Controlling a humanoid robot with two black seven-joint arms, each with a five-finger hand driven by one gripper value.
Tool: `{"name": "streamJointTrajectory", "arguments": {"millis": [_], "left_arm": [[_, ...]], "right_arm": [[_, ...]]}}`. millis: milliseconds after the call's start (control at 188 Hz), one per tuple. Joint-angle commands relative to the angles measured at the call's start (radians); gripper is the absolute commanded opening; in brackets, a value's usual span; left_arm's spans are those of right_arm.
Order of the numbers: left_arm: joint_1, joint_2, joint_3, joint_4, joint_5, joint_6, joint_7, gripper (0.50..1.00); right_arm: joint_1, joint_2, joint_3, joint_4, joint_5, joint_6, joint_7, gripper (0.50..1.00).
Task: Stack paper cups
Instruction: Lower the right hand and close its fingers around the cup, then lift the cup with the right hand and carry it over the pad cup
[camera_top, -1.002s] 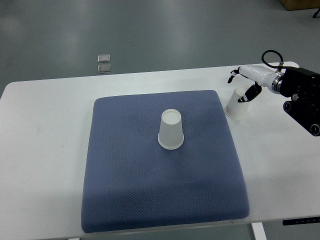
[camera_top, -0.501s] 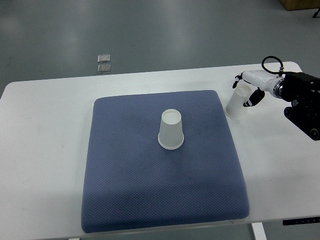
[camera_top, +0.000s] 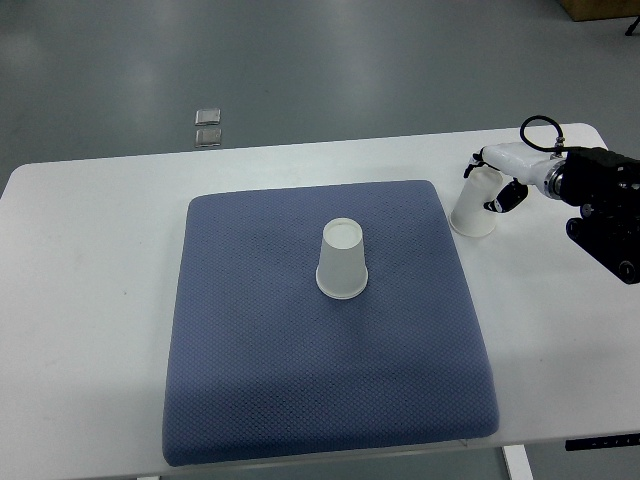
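Observation:
A white paper cup (camera_top: 342, 259) stands upside down in the middle of the blue mat (camera_top: 300, 390). A second white paper cup (camera_top: 472, 212) stands upside down on the white table just off the mat's right edge, leaning slightly. My right hand (camera_top: 488, 182) comes in from the right edge. Its fingers (camera_top: 510, 196) sit on both sides of the second cup's upper part, closed on it. The cup's base still rests on the table. The left arm is out of view.
The white table (camera_top: 90, 300) runs around the mat, with its far edge just behind the hand. Two small square items (camera_top: 208, 127) lie on the floor beyond the table. A brown box corner (camera_top: 600, 8) shows at the top right.
My right hand has dropped from above the cup onto its upper part and the fingers have closed around it. The cup on the mat has not moved.

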Motion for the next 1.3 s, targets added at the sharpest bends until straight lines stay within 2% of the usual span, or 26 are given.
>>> {"name": "streamJointTrajectory", "arguments": {"millis": [0,176,336,591,815,874,879,948,1119,1295], "left_arm": [[-0.001,0.0,0.0,0.0,0.0,0.001,0.0,1.0],[0.0,0.0,0.0,0.0,0.0,0.001,0.0,1.0],[0.0,0.0,-0.001,0.0,0.0,0.001,0.0,1.0],[0.0,0.0,0.0,0.0,0.0,0.001,0.0,1.0],[0.0,0.0,0.0,0.0,0.0,0.0,0.0,1.0],[0.0,0.0,0.0,0.0,0.0,0.001,0.0,1.0],[0.0,0.0,0.0,0.0,0.0,0.001,0.0,1.0],[0.0,0.0,0.0,0.0,0.0,0.001,0.0,1.0],[0.0,0.0,0.0,0.0,0.0,-0.001,0.0,1.0],[0.0,0.0,0.0,0.0,0.0,0.0,0.0,1.0]], "right_arm": [[0.0,-0.005,0.003,0.0,-0.001,-0.001,-0.001,0.613],[0.02,-0.023,0.007,0.018,0.014,-0.001,0.0,0.509],[0.057,-0.075,0.018,0.123,0.049,0.014,0.01,0.509],[0.164,-0.204,0.018,0.396,0.24,0.136,0.014,0.5],[0.19,-0.224,0.023,0.578,0.299,0.159,0.016,0.5],[0.19,-0.224,0.023,0.578,0.299,0.159,0.016,0.5],[0.193,-0.224,0.024,0.624,0.315,0.189,0.017,0.5],[0.196,-0.222,0.026,0.684,0.329,0.232,0.02,0.5],[0.198,-0.206,0.026,0.747,0.336,0.309,0.04,0.5],[0.192,-0.184,0.021,0.756,0.324,0.321,0.034,0.5]]}}
